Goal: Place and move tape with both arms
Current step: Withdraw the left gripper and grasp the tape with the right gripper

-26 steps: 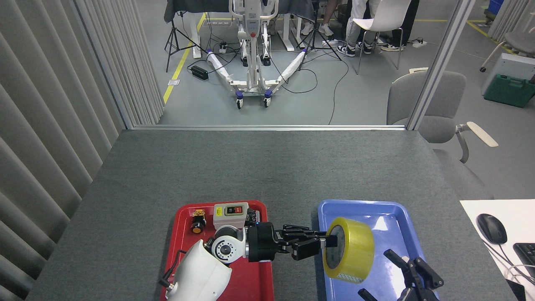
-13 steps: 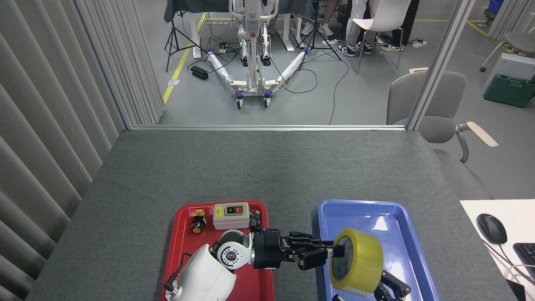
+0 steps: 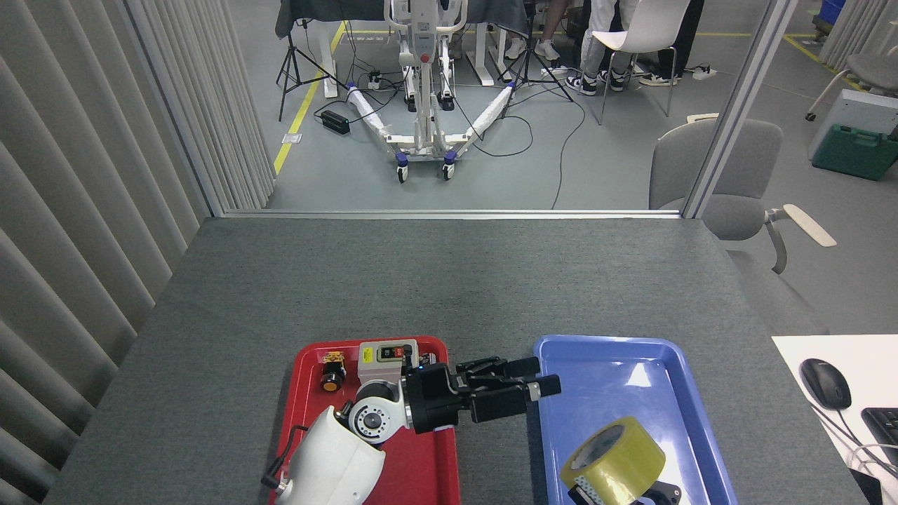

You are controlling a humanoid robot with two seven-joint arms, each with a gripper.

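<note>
The yellow tape (image 3: 617, 459) is held tilted high over the near end of the blue tray (image 3: 631, 365), its pale core facing up and left. My left gripper (image 3: 544, 377) hovers at the tray's left rim, up and to the left of the roll and apart from it, open with nothing between its fingers. Of my right gripper (image 3: 656, 493) only a few black parts show, right under the tape at the bottom edge. They hold the roll, but their grip is hidden.
A red tray (image 3: 309, 421) under my left arm holds a grey switch box (image 3: 382, 358) and a small orange button (image 3: 331, 375). A mouse (image 3: 824, 382) and keyboard corner lie on a white sheet at the right. A grey chair (image 3: 722, 175) stands beyond the table's far right corner.
My left gripper has let go of the tape and pulled back up and left. The roll dropped toward the tray's near end and tipped; the right gripper now sits under it.
</note>
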